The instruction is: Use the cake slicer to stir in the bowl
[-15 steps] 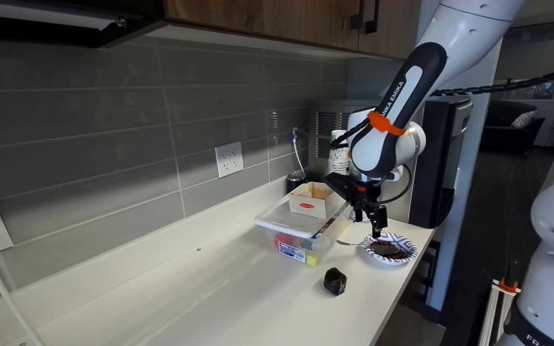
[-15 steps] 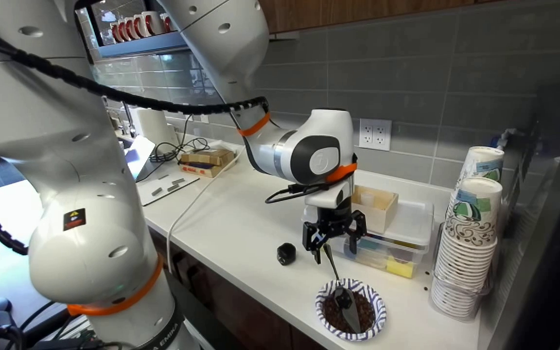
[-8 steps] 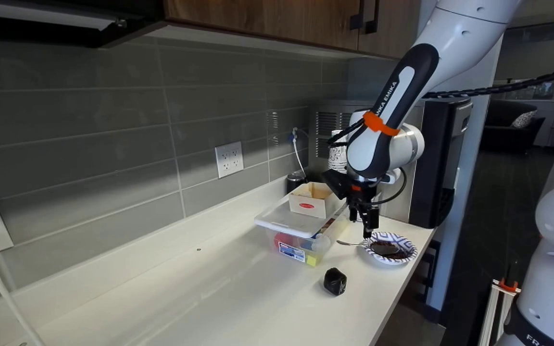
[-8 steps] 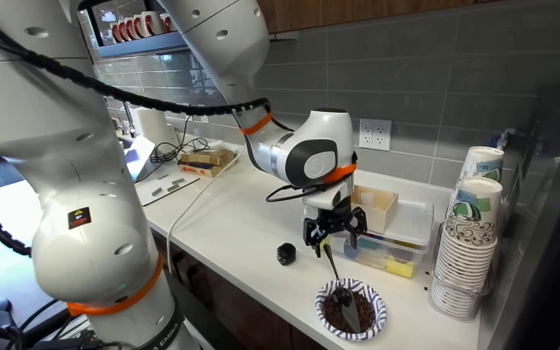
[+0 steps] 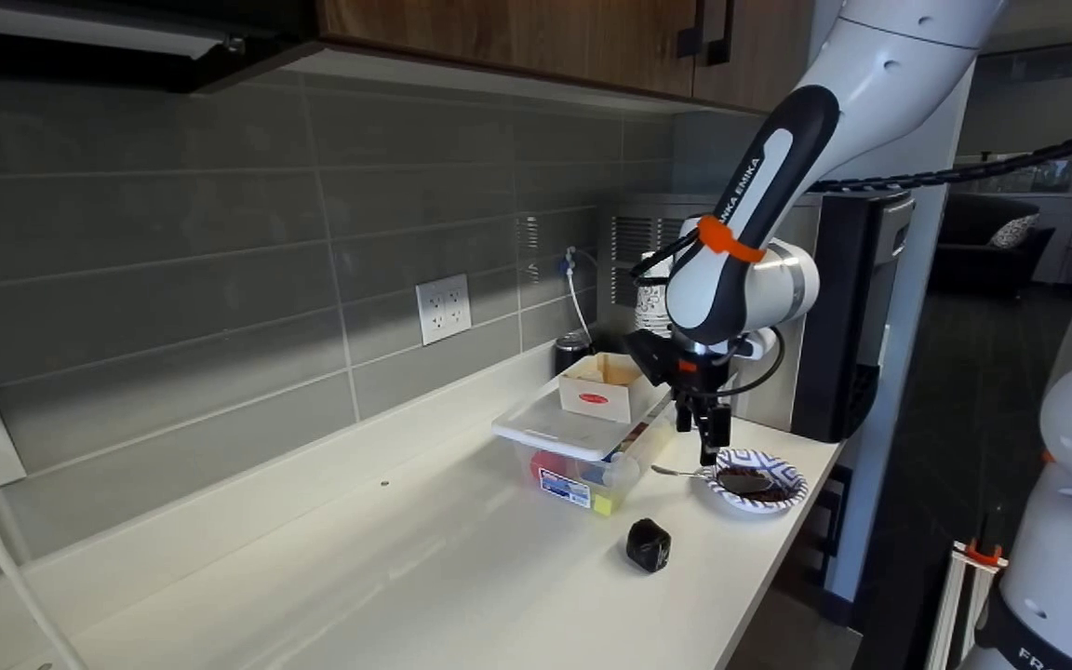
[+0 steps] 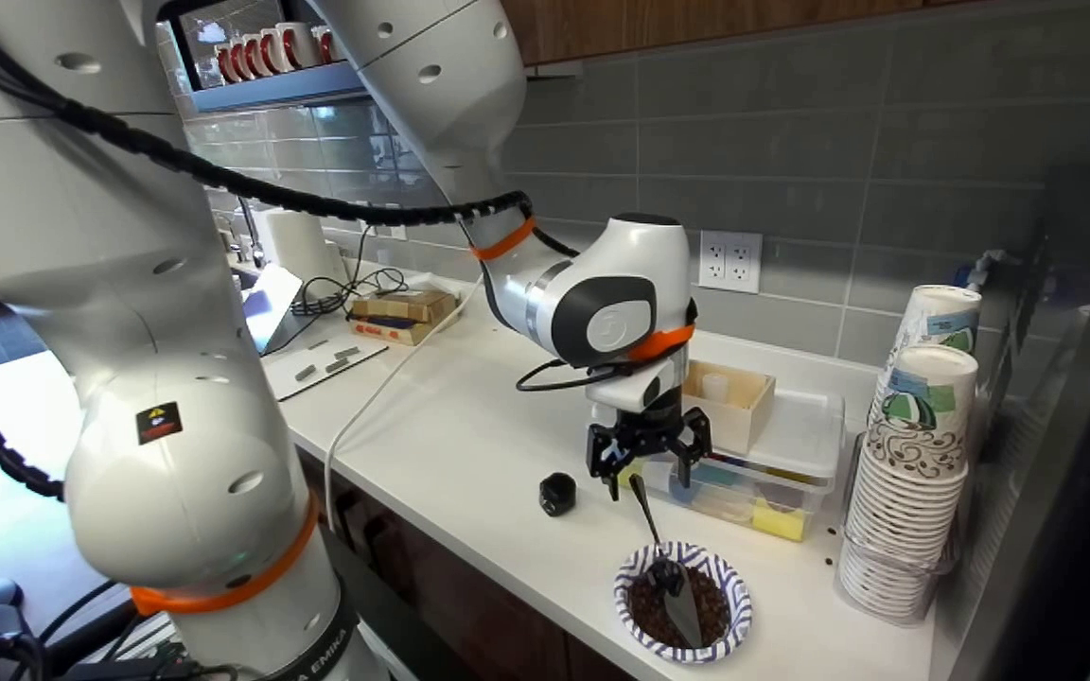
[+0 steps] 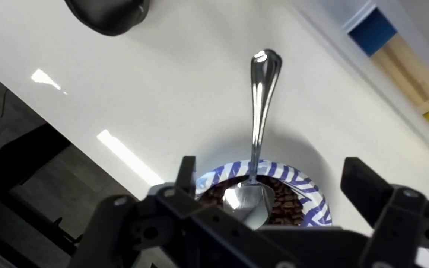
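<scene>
The cake slicer is shiny metal. Its wide head lies on the brown beans in the bowl, and its handle leans over the rim, also visible in an exterior view. The paper bowl has a blue and white zigzag rim and stands near the counter's front edge in both exterior views. My gripper is open and empty, pointing down. In both exterior views it is above the counter by the handle's end. The gripper hides part of the bowl and slicer head in the wrist view.
A lidded clear plastic box with a small open box on top stands beside the bowl. A small black object sits on the counter. Stacked paper cups stand beyond the bowl, near a dark appliance.
My gripper has moved only slightly and stays open. Most of this came in the first half second. The slicer and bowl have not moved.
</scene>
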